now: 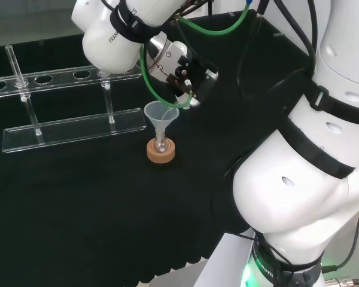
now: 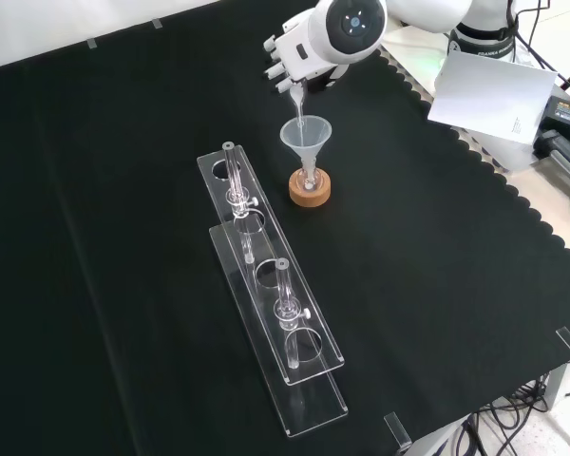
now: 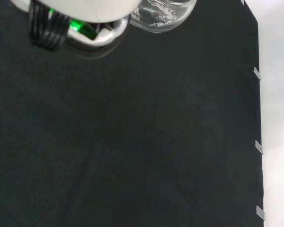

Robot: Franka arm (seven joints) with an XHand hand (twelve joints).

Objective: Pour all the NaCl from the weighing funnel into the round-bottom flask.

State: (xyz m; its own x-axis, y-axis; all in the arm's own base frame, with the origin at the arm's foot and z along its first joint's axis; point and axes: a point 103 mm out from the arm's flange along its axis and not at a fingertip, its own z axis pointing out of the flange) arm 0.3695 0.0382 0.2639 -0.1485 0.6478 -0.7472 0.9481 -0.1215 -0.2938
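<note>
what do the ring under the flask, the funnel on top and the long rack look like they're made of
Ring stand: cork by its look, matte tan and grainy.
Funnel: clear glass or plastic, glossy; the cloth shows through it, and which one is not evident.
Rack: probably clear acrylic, with flat see-through plates and bright edges.

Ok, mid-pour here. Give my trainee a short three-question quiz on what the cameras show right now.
1. True or false: the clear funnel stands in a vessel on a cork ring.
2. In the front view, which side of the funnel is the clear rack on? A left, B right.
3. What does the hand hold above the funnel?

Key: 1 true. 2 A. 3 The weighing funnel, spout tipped down into it.
</note>
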